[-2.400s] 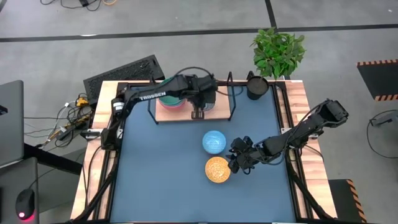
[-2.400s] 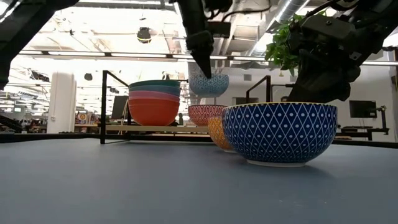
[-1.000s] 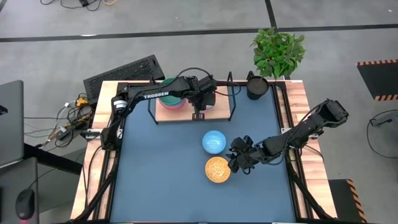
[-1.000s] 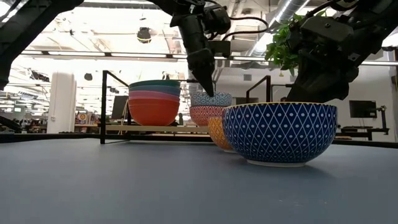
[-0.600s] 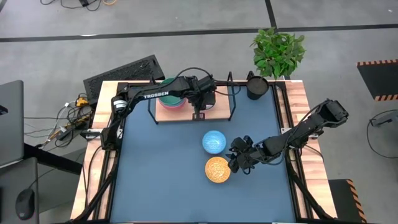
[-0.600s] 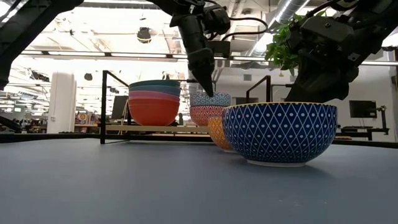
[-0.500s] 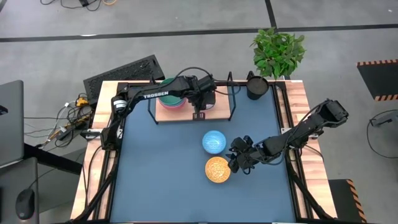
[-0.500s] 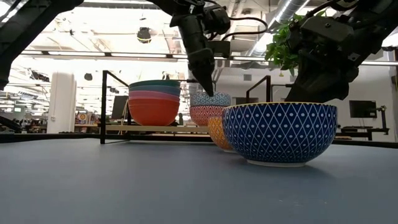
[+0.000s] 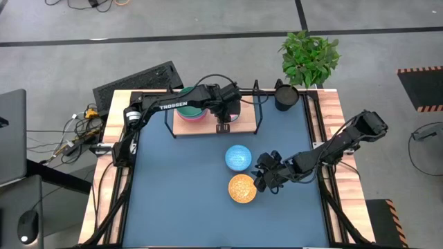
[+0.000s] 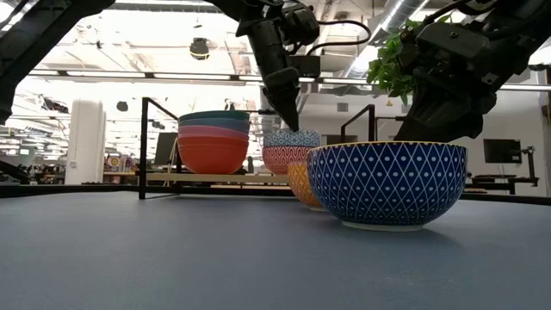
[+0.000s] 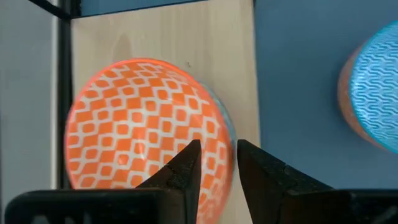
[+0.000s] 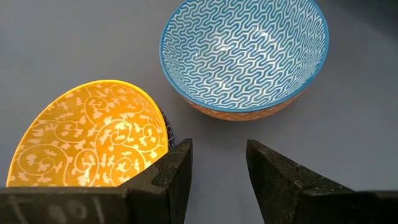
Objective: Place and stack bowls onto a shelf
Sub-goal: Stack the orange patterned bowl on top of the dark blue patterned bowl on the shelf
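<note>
The shelf (image 9: 197, 129) stands at the table's far side. On its left part sits a stack of plain bowls (image 10: 213, 138). On its right part a bowl with an orange-checked inside (image 11: 146, 130) sits nested in a red-patterned bowl (image 10: 280, 161). My left gripper (image 11: 217, 152) is open, one finger over that bowl's inside and one outside its rim. A bowl with a blue wavy inside (image 12: 242, 56) and a yellow-inside bowl (image 12: 93, 146) rest on the tabletop. My right gripper (image 12: 217, 152) stands open beside the yellow-inside bowl. My left gripper comes slanting down from above, its fingers on either side of the orange-checked bowl's rim (image 11: 231, 134) on the side toward the table's middle. A gap shows between the fingers, and I cannot tell whether either one touches the rim.
A black cup (image 9: 284, 97) and a potted plant (image 9: 309, 55) stand at the far right corner. The shelf's black wire frame (image 9: 259, 114) rises around the board. Bare blue tabletop (image 9: 180, 194) lies to the left of the two loose bowls.
The orange-checked bowl, which hung above the red-patterned bowl a little over two seconds ago, now sits nested in it on the shelf. My left gripper has stayed over its rim, and its fingers have parted a little. My right arm has kept still.
</note>
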`<state>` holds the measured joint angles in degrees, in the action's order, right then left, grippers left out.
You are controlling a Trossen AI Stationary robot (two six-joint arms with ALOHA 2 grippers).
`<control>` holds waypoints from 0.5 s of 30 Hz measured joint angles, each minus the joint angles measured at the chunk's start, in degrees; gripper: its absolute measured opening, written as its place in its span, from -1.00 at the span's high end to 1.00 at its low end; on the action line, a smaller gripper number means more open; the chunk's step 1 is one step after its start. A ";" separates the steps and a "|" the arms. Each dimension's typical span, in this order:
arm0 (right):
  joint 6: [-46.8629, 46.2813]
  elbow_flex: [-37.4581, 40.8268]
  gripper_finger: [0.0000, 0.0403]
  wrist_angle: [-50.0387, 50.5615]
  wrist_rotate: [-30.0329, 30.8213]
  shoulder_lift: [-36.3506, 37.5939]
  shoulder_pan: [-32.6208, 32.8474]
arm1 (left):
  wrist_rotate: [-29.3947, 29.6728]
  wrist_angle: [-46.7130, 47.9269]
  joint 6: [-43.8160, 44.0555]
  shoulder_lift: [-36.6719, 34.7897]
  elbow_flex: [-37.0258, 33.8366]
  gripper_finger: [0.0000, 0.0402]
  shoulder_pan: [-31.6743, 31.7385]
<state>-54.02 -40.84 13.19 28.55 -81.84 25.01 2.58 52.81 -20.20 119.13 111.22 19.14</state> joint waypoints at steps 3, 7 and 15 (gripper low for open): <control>0.00 0.00 0.12 -0.02 -0.02 0.00 -0.02 | 0.60 -0.05 0.60 0.00 0.00 0.55 0.00; -0.01 0.00 0.12 -0.02 -0.02 0.00 -0.01 | 0.47 0.44 1.26 0.00 0.00 0.55 -0.05; -0.02 0.00 0.12 0.00 -0.02 0.00 0.00 | 0.44 0.28 1.50 0.00 0.00 0.55 -0.24</control>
<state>-54.04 -40.84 13.19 28.53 -81.84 25.02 3.01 53.09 -18.70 119.13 111.22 18.90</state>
